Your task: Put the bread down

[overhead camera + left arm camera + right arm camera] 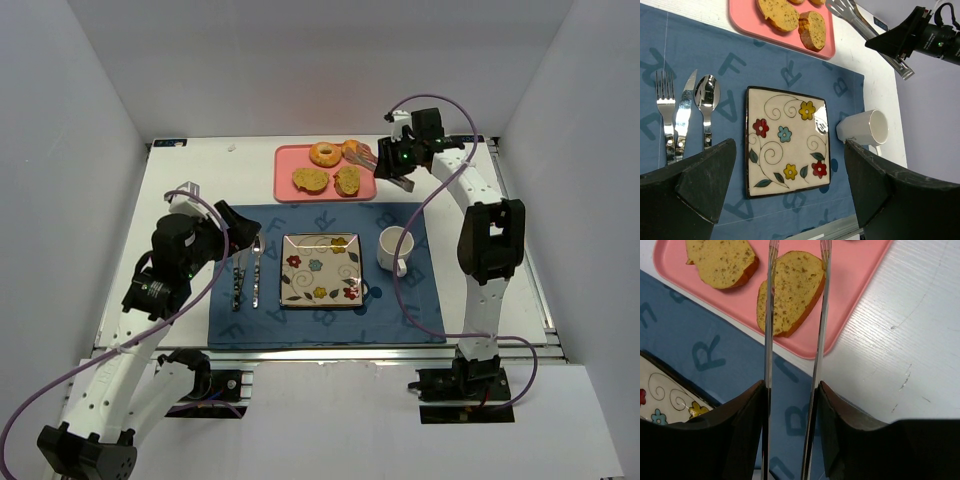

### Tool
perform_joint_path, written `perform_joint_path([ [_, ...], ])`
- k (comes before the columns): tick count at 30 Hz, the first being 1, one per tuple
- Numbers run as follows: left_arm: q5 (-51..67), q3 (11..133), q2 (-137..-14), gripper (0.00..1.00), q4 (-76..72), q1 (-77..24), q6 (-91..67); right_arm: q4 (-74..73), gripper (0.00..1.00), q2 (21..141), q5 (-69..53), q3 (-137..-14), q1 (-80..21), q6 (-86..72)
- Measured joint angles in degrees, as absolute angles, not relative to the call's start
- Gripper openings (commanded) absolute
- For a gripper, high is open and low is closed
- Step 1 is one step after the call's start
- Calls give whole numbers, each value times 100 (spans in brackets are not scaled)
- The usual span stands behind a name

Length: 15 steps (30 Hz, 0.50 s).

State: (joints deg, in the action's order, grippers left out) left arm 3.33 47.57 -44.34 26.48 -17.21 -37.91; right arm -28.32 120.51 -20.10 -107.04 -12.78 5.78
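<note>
You are at the pick-up step: no bread has reached the plate point(320, 268) yet, and the flowered dish sits bare in the middle of the blue placemat point(250, 222). Your right gripper point(791, 405) has its jaws partly closed on the handles of the tongs point(769, 340), whose two arms stand apart and run out over the pink tray point(850, 285) at the far side of the desk point(500, 230). In the right wrist view those arms lie across the nearer bread slice point(790, 290), one over its left part and one along its right edge, with the second slice point(720, 262) just beside it to the left. The tips leave the top of that view, so you cannot tell whether they touch the bread. Your left gripper point(790, 150) has its jaws wide apart and holds nothing, hanging above the placemat near the cutlery point(685, 115). Next, I judge you need to centre the tong tips either side of the slice, lower them to the tray, squeeze gently so the soft bread is not crushed, then lift clear of the tray rim and carry it to the plate, keeping away from the mug point(395, 247)
</note>
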Motion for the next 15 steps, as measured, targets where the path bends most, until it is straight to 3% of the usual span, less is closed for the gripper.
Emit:
perform_joint_path([
  [15,270,4764,-4372,98,2670,-1721,-3948,-2842,49,12186,-2032,-10519,-1166,440],
])
